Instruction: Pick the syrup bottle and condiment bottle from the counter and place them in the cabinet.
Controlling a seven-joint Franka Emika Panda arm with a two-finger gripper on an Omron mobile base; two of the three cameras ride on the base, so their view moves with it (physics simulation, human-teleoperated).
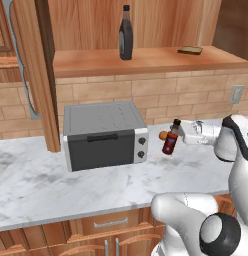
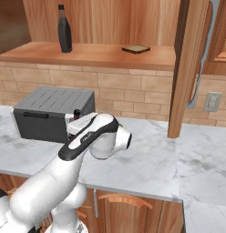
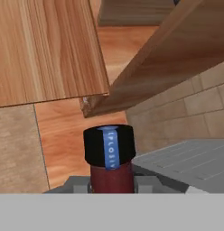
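The condiment bottle (image 1: 170, 139), small and dark red with a black cap (image 3: 109, 145), hangs slightly tilted over the marble counter (image 1: 56, 185), right of the toaster oven. My gripper (image 1: 176, 133) is shut on it near its neck, reaching in from the right. In the right base view my arm covers most of the bottle (image 2: 76, 113). The syrup bottle (image 1: 126, 33) (image 2: 64, 30), tall and nearly black, stands upright on the shelf of the wooden cabinet (image 1: 156, 62) (image 2: 101, 54), above the oven.
A grey toaster oven (image 1: 103, 135) (image 2: 51, 111) sits on the counter under the shelf. A small orange ball (image 1: 162, 134) lies just behind the held bottle. A flat brown item (image 1: 190, 50) rests on the shelf's right part. The open cabinet door (image 1: 43, 75) (image 2: 187, 68) hangs well above the counter.
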